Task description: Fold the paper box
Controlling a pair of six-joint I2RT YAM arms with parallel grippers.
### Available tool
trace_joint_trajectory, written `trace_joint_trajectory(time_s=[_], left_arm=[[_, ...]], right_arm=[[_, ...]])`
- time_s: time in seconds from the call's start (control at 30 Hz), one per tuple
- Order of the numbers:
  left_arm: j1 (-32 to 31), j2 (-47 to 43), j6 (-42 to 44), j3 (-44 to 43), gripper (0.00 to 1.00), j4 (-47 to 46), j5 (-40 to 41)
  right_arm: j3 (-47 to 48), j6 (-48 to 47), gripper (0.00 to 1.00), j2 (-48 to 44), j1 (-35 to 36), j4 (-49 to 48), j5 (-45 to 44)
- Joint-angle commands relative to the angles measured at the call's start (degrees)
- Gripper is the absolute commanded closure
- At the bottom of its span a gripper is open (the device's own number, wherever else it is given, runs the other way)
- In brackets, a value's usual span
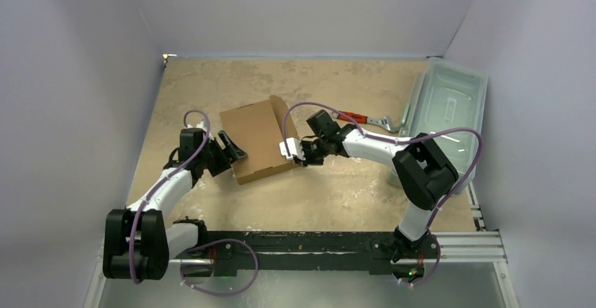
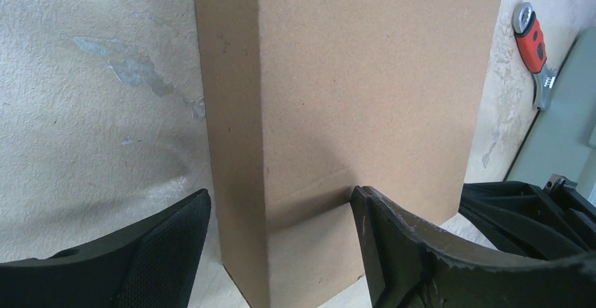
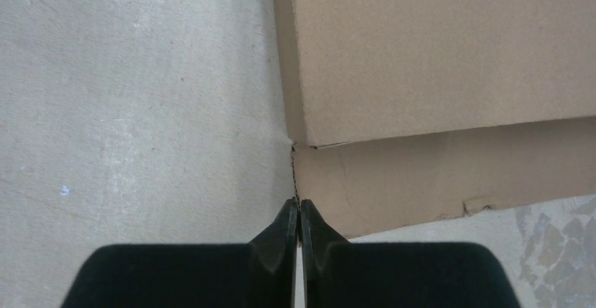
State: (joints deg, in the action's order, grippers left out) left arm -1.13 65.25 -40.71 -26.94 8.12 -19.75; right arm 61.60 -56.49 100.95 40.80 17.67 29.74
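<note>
Seemingly nearly folded, the paper box [image 1: 256, 139] has a corner inside the spread left claw [image 2: 281, 199], its seam just ahead of the pressed-together right claw [image 3: 299, 213]; tucking likely remains.

Speckled tan table [image 1: 351, 83] carries paper box [image 1: 256, 139], wrench [image 1: 362, 119], plastic bin [image 1: 450, 104].
</note>
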Motion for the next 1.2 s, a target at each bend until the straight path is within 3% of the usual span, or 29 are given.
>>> trace_joint_trajectory(time_s=[0.0, 1.17], left_arm=[[0.4, 0.48, 1.5, 0.36, 0.27, -2.31, -1.16], [0.42, 2.32, 0.52, 0.77, 0.3, -3.13, -2.83]], right_arm=[[2.12, -0.11, 1.0, 0.13, 0.16, 1.12, 1.9], [5.86, 12.63, 1.0, 1.8, 2.52, -0.34, -3.17]])
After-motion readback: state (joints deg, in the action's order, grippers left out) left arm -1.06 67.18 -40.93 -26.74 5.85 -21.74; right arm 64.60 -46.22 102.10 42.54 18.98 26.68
